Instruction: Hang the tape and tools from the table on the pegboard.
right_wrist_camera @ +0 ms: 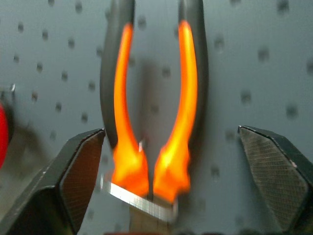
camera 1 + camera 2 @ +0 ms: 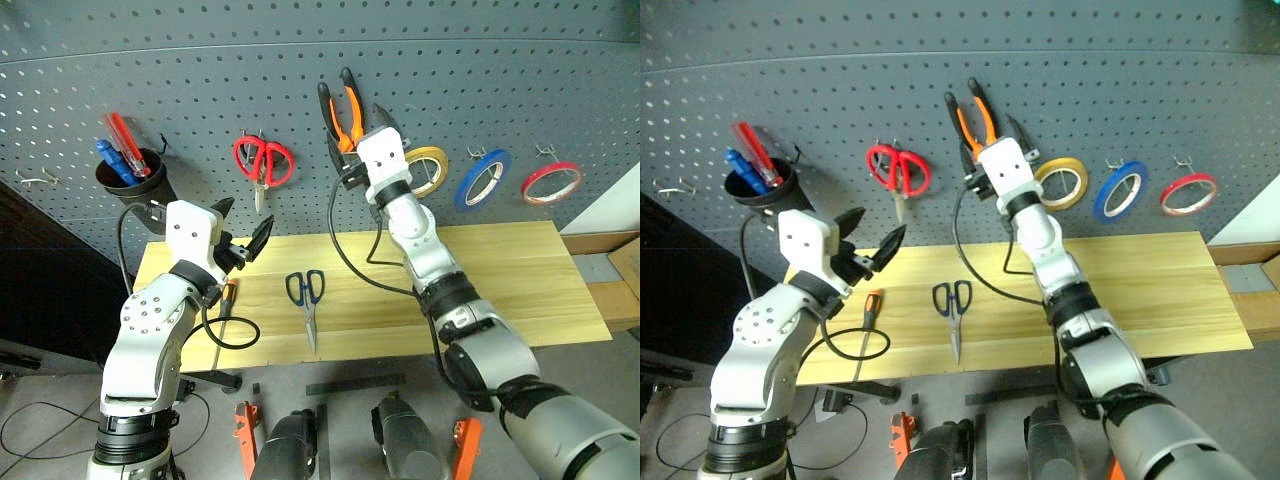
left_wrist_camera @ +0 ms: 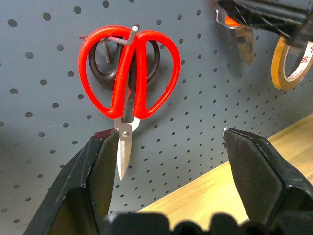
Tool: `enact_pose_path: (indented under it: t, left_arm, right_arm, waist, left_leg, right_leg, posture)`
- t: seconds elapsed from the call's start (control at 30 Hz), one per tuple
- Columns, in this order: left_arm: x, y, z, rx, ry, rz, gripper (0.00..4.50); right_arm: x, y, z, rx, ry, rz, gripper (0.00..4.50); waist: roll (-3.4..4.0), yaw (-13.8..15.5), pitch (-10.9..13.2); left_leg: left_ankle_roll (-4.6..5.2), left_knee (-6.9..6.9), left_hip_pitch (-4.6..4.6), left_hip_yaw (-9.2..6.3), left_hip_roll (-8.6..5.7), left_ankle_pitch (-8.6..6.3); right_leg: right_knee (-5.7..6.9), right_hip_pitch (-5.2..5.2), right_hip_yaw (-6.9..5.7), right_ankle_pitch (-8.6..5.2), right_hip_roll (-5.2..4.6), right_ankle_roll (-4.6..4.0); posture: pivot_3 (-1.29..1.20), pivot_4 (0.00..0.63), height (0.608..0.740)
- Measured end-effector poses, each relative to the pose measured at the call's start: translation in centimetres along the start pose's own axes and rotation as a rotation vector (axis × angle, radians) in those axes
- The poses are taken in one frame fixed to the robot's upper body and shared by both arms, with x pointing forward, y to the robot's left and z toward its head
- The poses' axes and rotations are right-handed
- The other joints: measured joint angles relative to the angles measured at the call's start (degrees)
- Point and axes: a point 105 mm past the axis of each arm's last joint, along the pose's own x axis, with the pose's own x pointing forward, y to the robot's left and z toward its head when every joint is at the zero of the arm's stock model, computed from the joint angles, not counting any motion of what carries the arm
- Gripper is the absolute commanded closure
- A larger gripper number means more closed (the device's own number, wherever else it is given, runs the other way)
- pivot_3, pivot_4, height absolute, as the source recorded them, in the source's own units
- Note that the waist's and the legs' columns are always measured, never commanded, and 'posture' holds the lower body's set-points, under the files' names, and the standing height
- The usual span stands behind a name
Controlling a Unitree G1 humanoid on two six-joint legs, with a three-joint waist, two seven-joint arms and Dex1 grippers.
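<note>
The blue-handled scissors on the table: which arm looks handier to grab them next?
Probably the left: its open gripper is up at the hanging red scissors, nearer to the blue-handled ones, while the right gripper is up at the pliers.

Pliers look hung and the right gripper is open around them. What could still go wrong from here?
Backing out, the right gripper could brush the pliers off the pegboard. The blue-handled scissors and screwdriver lie on the table; the left gripper's cable droops near the screwdriver.

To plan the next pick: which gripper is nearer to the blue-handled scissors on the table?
Left. The left gripper is up at the hanging red scissors; the right gripper is up at the pliers.
</note>
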Motion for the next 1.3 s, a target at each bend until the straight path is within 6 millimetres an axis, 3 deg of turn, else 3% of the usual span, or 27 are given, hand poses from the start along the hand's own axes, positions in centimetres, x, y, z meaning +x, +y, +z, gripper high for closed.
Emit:
enact_pose_path:
  t: [0.17,0.27,0.43,0.53,0.6,0.7,1.03,1.3]
  left_arm:
    - [-0.3,-0.7,-1.2,-0.029,0.050,-0.016,0.87]
    - [-0.8,-1.7,-2.4,-0.048,0.120,-0.046,0.87]
    - [-2.4,-4.6,-6.4,-0.088,0.375,-0.083,0.87]
    - [-3.2,-6.5,-9.1,-0.138,0.519,-0.049,0.87]
    - [-3.7,-7.6,-10.6,-0.168,0.601,-0.032,0.87]
    - [-3.5,-8.4,-12.2,-0.190,0.679,0.034,0.87]
    - [-0.6,-9.8,-15.3,-0.274,0.830,0.179,0.87]
    - [0.9,-11.6,-16.3,-0.323,0.869,0.189,0.87]
  right_arm:
    - [-3.8,0.0,-0.5,0.066,0.098,0.053,0.03]
    - [-6.3,0.4,0.6,0.127,0.124,0.154,0.03]
    - [-12.2,3.1,2.7,0.344,0.259,0.518,0.03]
    - [-16.3,3.8,1.7,0.391,0.437,0.689,0.03]
    - [-17.9,3.9,0.8,0.400,0.535,0.740,0.03]
    - [-18.5,3.5,0.0,0.376,0.607,0.740,0.03]
    - [-17.9,3.4,-0.2,0.369,0.633,0.700,0.03]
    - [-17.9,3.4,-0.3,0.366,0.639,0.695,0.03]
  waist:
    - [0.00,0.11,0.00]
    - [-0.01,0.18,-0.01]
    - [-0.02,0.31,0.00]
    - [-0.06,0.80,0.02]
    - [-0.21,0.90,0.11]
    - [-0.29,1.04,0.16]
    - [-0.70,1.85,0.39]
    - [-0.76,1.80,0.42]
  left_leg:
    - [0.01,-0.06,-0.05,0.01,0.00,-0.01]
    - [0.02,-0.04,-0.06,-0.03,0.02,-0.01]
    - [0.27,-0.04,-0.04,-0.18,0.04,-0.16]
    - [0.29,-0.02,0.06,-0.31,0.03,-0.17]
    - [0.29,-0.01,0.09,-0.33,0.03,-0.17]
    - [0.30,0.02,0.20,-0.38,0.05,-0.14]
    - [0.33,0.06,0.09,-0.40,0.08,-0.16]
    - [0.51,0.01,0.05,-0.37,0.08,-0.28]
  right_leg:
    - [-0.02,-0.05,0.03,0.00,0.00,0.00]
    - [-0.02,-0.04,0.05,0.00,0.01,0.00]
    - [-0.04,0.03,0.12,0.00,0.03,-0.01]
    - [-0.14,0.33,0.03,0.01,0.03,-0.04]
    - [-0.16,0.37,0.01,0.02,0.03,-0.05]
    - [-0.15,0.50,-0.06,0.06,0.05,-0.11]
    - [-0.53,0.64,-0.18,0.08,0.06,-0.09]
    - [-1.00,0.80,-0.19,0.11,0.03,-0.05]
  posture:
    - [-0.12,0.239,0.740]
    - [-0.13,0.247,0.740]
    - [-0.15,0.258,0.740]
    - [-0.16,0.264,0.740]
    - [-0.18,0.268,0.740]
    - [-0.18,0.272,0.740]
    - [-0.21,0.278,0.740]
    - [-0.24,0.280,0.740]
